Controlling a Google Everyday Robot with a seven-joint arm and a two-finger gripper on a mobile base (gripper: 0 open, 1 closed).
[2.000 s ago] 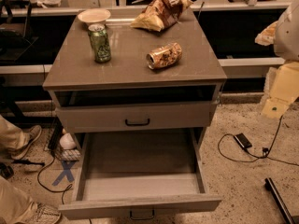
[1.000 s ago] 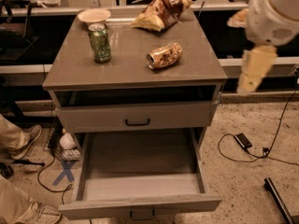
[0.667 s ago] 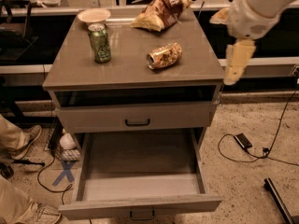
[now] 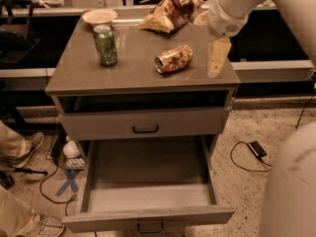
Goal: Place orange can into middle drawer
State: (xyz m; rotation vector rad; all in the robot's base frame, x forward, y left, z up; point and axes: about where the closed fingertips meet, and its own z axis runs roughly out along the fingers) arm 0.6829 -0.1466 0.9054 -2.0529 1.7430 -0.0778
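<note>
The orange can (image 4: pixel 174 59) lies on its side mid-desk (image 4: pixel 79 73), with the pincer (image 4: pixel 218 58) at its 3 o'clock; its jaws are open. The green can (image 4: pixel 105 45) stands at 9, the snack bag (image 4: pixel 168 11) at 12. The middle drawer (image 4: pixel 148 197) is open at 6, over speckled floor (image 4: pixel 261 122).

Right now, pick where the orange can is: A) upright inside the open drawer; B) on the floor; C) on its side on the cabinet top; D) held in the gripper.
C: the orange can lies on its side on the cabinet top, while the gripper hangs over the top's right edge, apart from the can.
</note>
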